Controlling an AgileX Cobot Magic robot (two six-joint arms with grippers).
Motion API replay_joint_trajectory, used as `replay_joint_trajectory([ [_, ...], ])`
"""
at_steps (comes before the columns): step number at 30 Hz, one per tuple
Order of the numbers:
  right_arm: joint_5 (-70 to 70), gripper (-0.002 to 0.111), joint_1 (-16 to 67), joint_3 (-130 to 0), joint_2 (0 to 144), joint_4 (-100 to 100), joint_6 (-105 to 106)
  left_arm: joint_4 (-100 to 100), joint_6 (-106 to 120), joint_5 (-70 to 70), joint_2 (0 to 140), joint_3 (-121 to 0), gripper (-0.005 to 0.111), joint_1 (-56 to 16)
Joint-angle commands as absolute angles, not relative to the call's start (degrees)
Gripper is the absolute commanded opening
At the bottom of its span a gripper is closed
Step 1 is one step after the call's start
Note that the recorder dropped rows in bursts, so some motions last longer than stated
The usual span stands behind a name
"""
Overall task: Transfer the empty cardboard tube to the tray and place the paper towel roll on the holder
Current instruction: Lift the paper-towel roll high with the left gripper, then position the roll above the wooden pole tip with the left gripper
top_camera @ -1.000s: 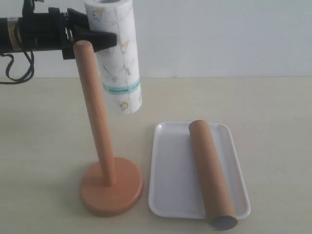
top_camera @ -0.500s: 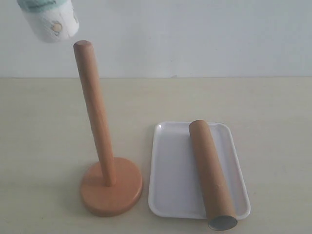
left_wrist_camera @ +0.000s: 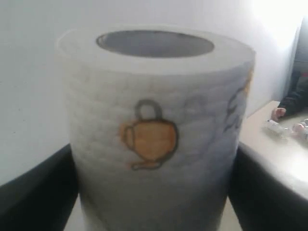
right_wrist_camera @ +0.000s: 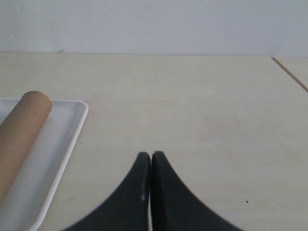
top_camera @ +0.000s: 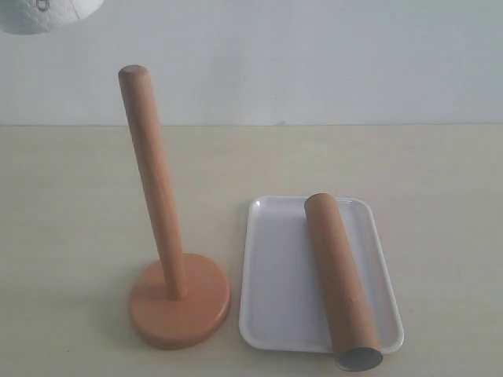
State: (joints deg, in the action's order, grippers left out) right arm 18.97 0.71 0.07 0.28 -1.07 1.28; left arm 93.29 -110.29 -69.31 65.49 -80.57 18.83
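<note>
The brown cardboard tube (top_camera: 339, 279) (right_wrist_camera: 19, 132) lies lengthwise in the white tray (top_camera: 271, 275) (right_wrist_camera: 57, 144), its near end jutting over the front rim. The wooden holder (top_camera: 153, 204) stands upright left of the tray, its post bare. Only the bottom of the paper towel roll (top_camera: 43, 14) shows in the exterior view, at the top left corner, above and left of the post's tip. In the left wrist view the roll (left_wrist_camera: 154, 130) fills the frame between the dark fingers (left_wrist_camera: 43, 187) of my left gripper (left_wrist_camera: 154, 192), which is shut on it. My right gripper (right_wrist_camera: 151, 156) is shut and empty over the bare table, right of the tray.
The light table (top_camera: 409, 165) stretches behind and to the right of the tray. A table edge (right_wrist_camera: 288, 72) runs at the far right in the right wrist view. A person's arm and small objects (left_wrist_camera: 288, 120) show on another surface in the left wrist view.
The paper towel roll has risen and moved left, from beside the post's top to nearly out of the exterior view. The left arm has left that view. Tube, tray and holder have not moved.
</note>
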Motion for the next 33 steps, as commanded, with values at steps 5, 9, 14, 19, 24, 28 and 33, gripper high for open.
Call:
replay_joint_trajectory([
  [5, 18.52, 0.0, 0.58, 0.0, 0.0, -1.04, 1.27, 91.75, -114.64, -69.96, 63.65, -81.41, 0.004, 12.8],
  [9, 18.52, 0.0, 0.58, 0.0, 0.0, -1.04, 1.27, 97.51, -116.39, -67.25, 63.65, -81.41, 0.004, 10.17],
  [14, 18.52, 0.0, 0.58, 0.0, 0.0, -1.04, 1.27, 98.91, -115.58, -65.82, 63.65, -81.41, 0.004, 7.66],
  [19, 18.52, 0.0, 0.58, 0.0, 0.0, -1.04, 1.27, 99.63, -114.05, -63.45, 63.77, -81.41, 0.004, 5.14],
  [24, 18.52, 0.0, 0.58, 0.0, 0.0, -1.04, 1.27, 99.95, -112.49, -62.27, 63.85, -81.29, 0.004, 3.08],
  [28, 18.37, 0.0, 0.58, 0.0, 0.0, -0.95, 1.27, 99.95, -109.82, -60.41, 63.85, -81.21, 0.004, 1.61],
  [33, 18.37, 0.0, 0.58, 0.0, 0.0, -0.95, 1.27, 99.95, -109.82, -60.16, 64.12, -81.21, 0.004, 1.33],
])
